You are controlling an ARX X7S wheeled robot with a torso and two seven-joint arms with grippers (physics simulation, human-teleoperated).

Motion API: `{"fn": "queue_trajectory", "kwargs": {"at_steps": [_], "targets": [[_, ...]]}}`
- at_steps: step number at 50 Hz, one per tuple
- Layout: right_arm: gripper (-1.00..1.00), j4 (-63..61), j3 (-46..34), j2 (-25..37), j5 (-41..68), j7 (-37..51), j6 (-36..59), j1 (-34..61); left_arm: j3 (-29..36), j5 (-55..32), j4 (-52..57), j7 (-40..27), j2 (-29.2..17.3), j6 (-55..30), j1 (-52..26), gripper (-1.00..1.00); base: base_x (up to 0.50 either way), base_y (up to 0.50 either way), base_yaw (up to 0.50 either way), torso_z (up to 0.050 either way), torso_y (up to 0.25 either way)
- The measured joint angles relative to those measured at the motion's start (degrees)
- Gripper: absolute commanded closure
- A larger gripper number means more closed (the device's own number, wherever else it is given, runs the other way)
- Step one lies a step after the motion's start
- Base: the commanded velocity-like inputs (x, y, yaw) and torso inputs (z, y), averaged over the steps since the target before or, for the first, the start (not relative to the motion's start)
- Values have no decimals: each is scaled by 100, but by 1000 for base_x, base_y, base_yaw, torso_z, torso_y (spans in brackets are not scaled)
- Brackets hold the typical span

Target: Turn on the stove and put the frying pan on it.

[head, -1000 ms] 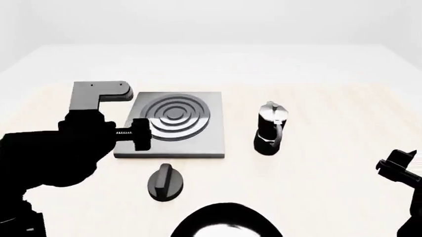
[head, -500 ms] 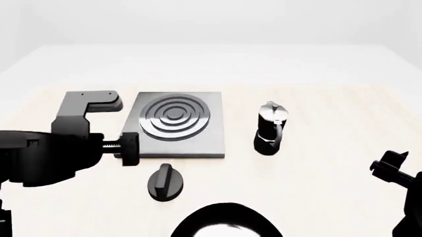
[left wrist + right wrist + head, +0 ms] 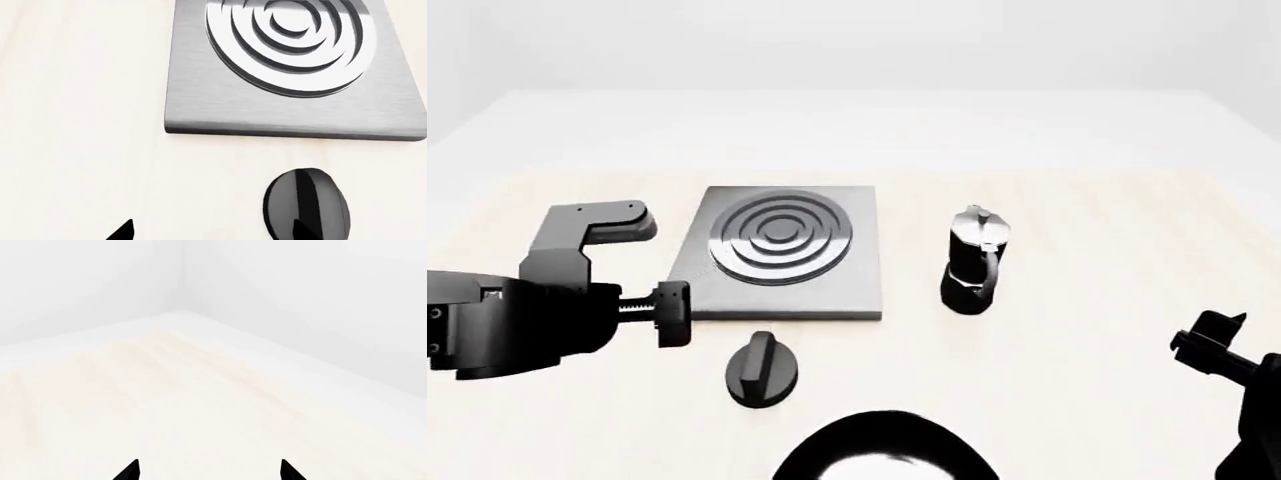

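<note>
The stove [image 3: 777, 255] is a flat grey square hotplate with raised rings, mid-table; it also shows in the left wrist view [image 3: 220, 110]. Its round black knob [image 3: 761, 368] lies apart, just in front of it, and shows in the left wrist view [image 3: 287, 200]. The frying pan [image 3: 888, 448] shows only as a black rim with a pale inside at the head view's bottom edge; its handle is out of view. My left gripper [image 3: 671, 313] [image 3: 213, 235] is open and empty, hovering left of the knob, off the stove's front left corner. My right gripper [image 3: 1214, 345] [image 3: 208, 472] is open and empty at the far right.
A black-and-silver moka pot [image 3: 974, 260] stands upright right of the stove. The pale wooden tabletop [image 3: 1094, 220] reaches back to a white wall; the right wrist view shows only bare table [image 3: 167, 405] and a wall corner.
My left arm has drawn back leftward and toward me, off the stove's left edge. My right gripper has drifted slightly left and lower. Stove, knob, pot and pan have not moved.
</note>
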Motion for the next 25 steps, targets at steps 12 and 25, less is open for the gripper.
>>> {"fn": "queue_trajectory", "kwargs": {"at_steps": [12,25], "targets": [[-100,-28,-9,16,28,16,42,16,435,818,-379,1332,-225,207,-40,-100,0,0,0,0,0],[-100,-55,-21,24,57,32,68,18,849,1348,-623,2086,-210,416,-40,-100,0,0,0,0,0]]}}
